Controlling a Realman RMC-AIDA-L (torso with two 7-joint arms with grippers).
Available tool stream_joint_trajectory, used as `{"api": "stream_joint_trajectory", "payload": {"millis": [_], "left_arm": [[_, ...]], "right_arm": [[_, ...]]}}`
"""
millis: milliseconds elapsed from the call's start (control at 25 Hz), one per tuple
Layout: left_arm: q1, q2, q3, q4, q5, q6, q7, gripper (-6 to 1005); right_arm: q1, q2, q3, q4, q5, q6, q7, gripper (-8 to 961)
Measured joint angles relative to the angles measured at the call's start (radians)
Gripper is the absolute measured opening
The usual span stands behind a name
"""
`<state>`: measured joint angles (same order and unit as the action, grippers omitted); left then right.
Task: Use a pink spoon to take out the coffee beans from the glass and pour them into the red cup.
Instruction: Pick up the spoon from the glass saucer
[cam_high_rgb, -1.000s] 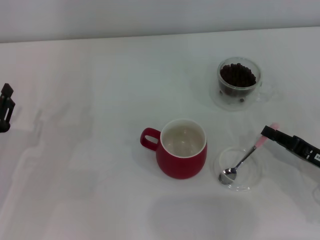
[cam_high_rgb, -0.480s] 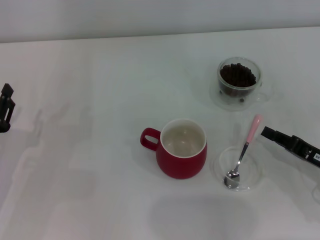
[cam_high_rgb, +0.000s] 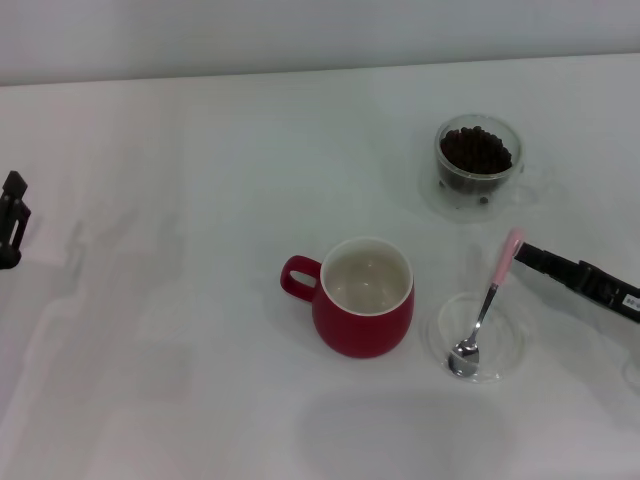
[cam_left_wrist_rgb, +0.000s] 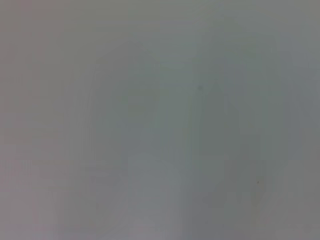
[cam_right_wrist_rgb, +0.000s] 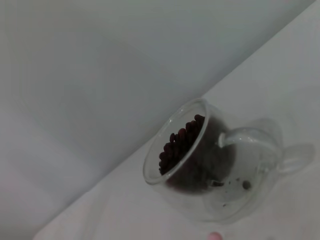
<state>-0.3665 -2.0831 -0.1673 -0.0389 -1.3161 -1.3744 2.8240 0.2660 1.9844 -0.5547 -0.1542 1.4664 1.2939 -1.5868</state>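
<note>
1. The table (cam_high_rgb: 180, 330) is white, and the left gripper (cam_high_rgb: 12, 215) waits at its left edge; I cannot tell if its fingers are open or shut.
2. The red cup (cam_high_rgb: 365, 297) sits near the middle, with no beans inside.
3. The glass (cam_high_rgb: 477, 166) of coffee beans (cam_high_rgb: 476, 149) stands toward the far right corner.
4. The right gripper (cam_high_rgb: 528, 254) has moved in beside the handle tip; it may be touching, grip unclear.
5. The pink spoon (cam_high_rgb: 487, 302) swung straighter a second ago and now rests in the small clear dish (cam_high_rgb: 505, 352), not yet lifted.

clear shallow dish (cam_high_rgb: 505, 362), white table (cam_high_rgb: 180, 300)
</note>
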Motion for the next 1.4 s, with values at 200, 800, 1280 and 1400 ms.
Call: {"api": "stream_joint_trajectory", "payload": {"millis": [200, 800, 1280, 1400], "left_arm": [[0.004, 0.0, 0.0, -0.001, 0.0, 0.0, 0.0, 490], [0.012, -0.002, -0.002, -0.003, 0.0, 0.0, 0.0, 488], [0.012, -0.002, -0.001, -0.002, 0.0, 0.0, 0.0, 490], [0.012, -0.002, -0.001, -0.002, 0.0, 0.003, 0.0, 490]], "right_arm": [[0.037, -0.018, -0.023, -0.002, -0.017, -0.006, 0.03, 365], [0.094, -0.033, -0.044, -0.004, -0.059, -0.015, 0.081, 496], [0.121, -0.034, -0.058, -0.004, -0.079, -0.035, 0.107, 479], [0.122, -0.036, -0.065, -0.004, -0.079, -0.035, 0.109, 472]]}}
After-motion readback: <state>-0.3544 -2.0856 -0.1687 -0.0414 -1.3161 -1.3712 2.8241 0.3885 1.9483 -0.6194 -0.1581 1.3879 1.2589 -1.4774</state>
